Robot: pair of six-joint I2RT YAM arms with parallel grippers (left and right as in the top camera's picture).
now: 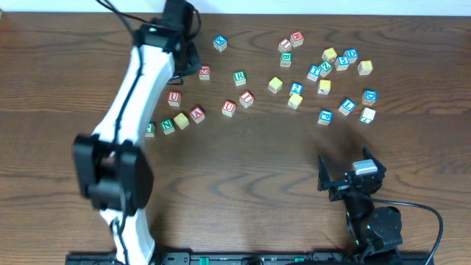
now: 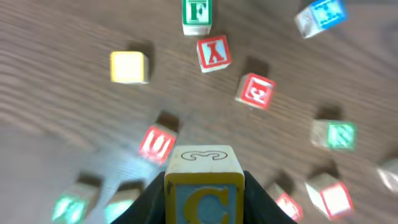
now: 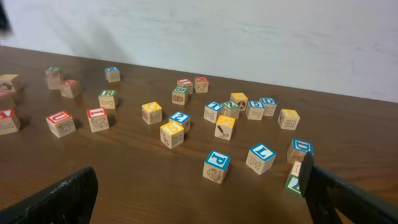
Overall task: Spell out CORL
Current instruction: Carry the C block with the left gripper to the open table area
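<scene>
Left wrist view gives the clearest reading: the left gripper [image 2: 204,198] is closed on the C cube [image 2: 203,163], its dark fingers pressed to either side, with the yellow C on a yellow-framed face turned toward the camera. The cube appears to sit above the scattered cubes below it, such as the red U cube [image 2: 157,143], and is clear of the surface [image 1: 243,169]. From overhead, that arm reaches to the far left of the scatter, and its wrist hides the cube there. The right gripper [image 3: 196,174] hangs well above the table near its own base with fingers spread wide and nothing between them. The step in hand looks like fetching the first letter. The other three are not yet gathered: the R cube [image 1: 240,76] lies mid-field among the loose cubes, the L cube [image 1: 346,106] is in the right-hand cluster just ahead of the right arm, and no O can be read on any of the yellow cubes. Next, the C likely needs carrying to the bare stretch of surface nearer the arms and setting down letter-up at the left end, with room beside it for three more.
</scene>
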